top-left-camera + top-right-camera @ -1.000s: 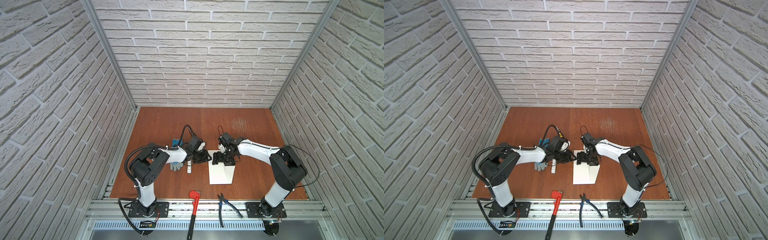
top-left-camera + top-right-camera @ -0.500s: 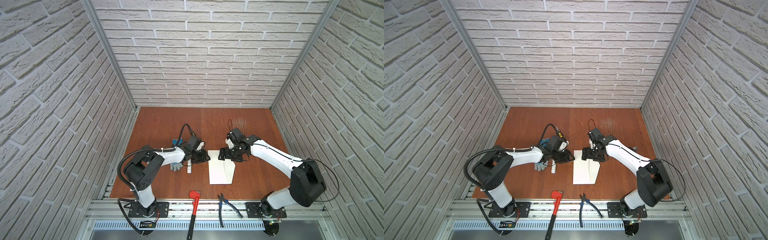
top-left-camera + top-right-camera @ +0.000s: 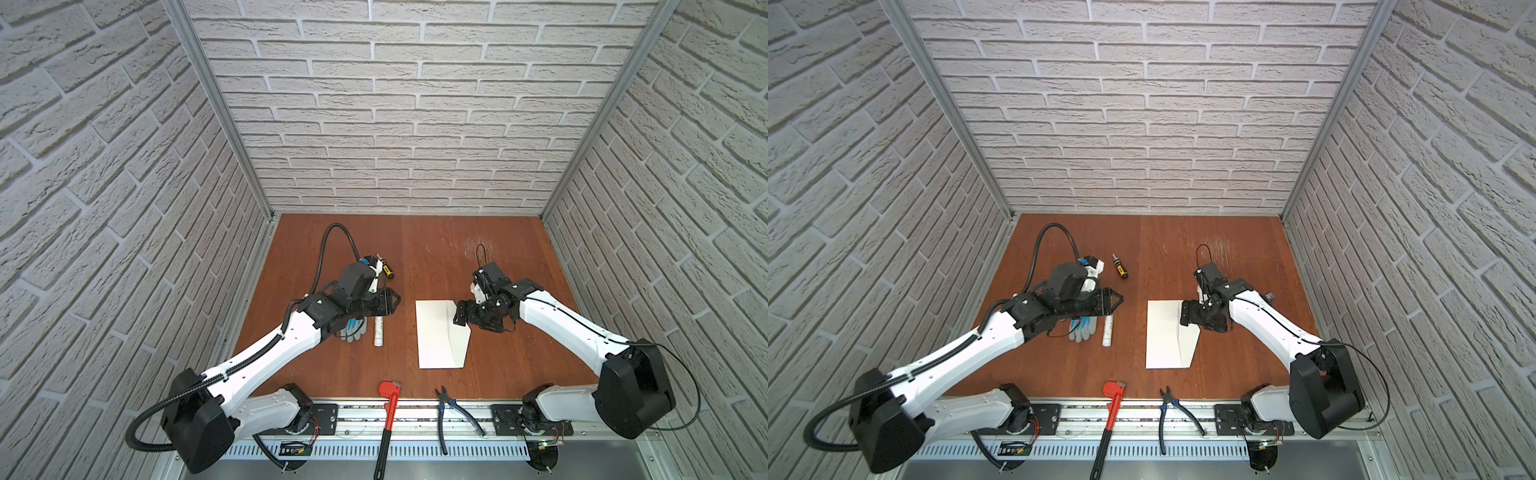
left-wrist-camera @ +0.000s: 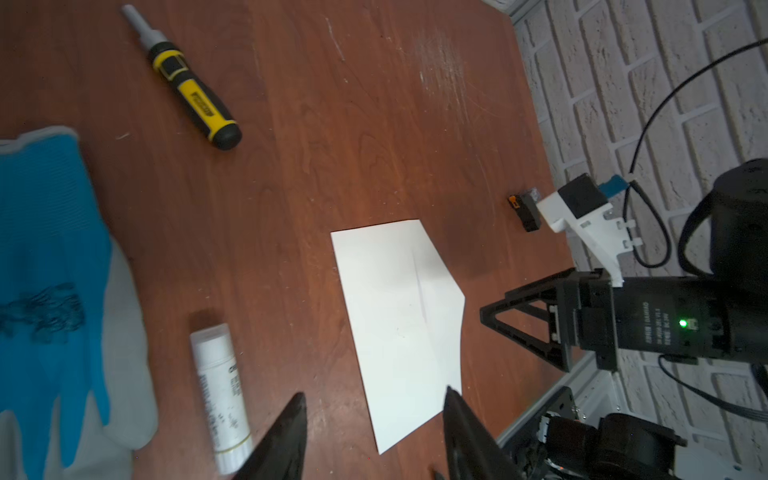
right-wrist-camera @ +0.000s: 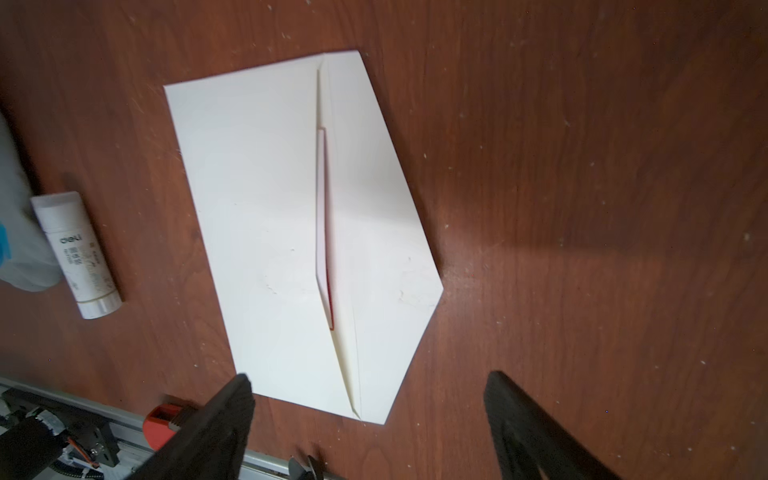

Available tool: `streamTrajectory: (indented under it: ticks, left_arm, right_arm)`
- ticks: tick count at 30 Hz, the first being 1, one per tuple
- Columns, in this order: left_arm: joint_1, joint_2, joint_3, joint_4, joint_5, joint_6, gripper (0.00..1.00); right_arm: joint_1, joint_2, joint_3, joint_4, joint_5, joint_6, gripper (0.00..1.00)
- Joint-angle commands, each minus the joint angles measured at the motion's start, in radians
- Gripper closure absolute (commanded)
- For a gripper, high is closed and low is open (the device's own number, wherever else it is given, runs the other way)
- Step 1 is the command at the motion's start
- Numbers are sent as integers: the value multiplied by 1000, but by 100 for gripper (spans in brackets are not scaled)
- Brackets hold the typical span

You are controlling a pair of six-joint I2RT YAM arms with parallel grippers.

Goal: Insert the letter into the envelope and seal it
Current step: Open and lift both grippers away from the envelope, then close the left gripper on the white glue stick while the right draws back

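The left arm has drawn back from the envelope [image 3: 440,334]. One second earlier the two grippers met over its upper end. Now the left gripper [image 3: 394,300] stands off to its left, just above the glue stick [image 3: 378,331] in the frame, and the right gripper [image 3: 459,316] sits over the upper right edge of the flap [image 5: 382,232]. The left jaws have widened and stand apart, holding nothing. The right jaws are spread fully and are empty.

The envelope lies flat at the centre of the table [image 3: 457,249] in both top views. Its long axis runs top to bottom of the frame, and the flap is open and points right. The letter [image 5: 322,216] is in the pocket; only a pink-and-red sliver shows at the mouth in the right wrist view.

Assessment: insertion is done and sealing is outstanding. The right gripper is the nearer, and the flap must fold leftward over its crease, which runs along the long axis.
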Motion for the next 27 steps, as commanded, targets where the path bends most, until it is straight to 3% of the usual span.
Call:
streamTrajectory:
  ticks: [1, 10, 15, 27]
  left_arm:
    - [12, -71, -75, -144, -82, -13, 45]
    - [18, -209, -149, -206, -118, -50, 44]
    - [19, -210, -149, -208, -122, -49, 44]
    - [31, -191, -173, -167, -120, -45, 43]
  right_arm:
    - [-15, 5, -56, 71, -23, 6, 11]
    - [-19, 114, -103, 210, -100, -2, 12]
    - [-15, 146, -126, 274, -128, 28, 13]
    - [114, 222, -59, 321, -118, 111, 13]
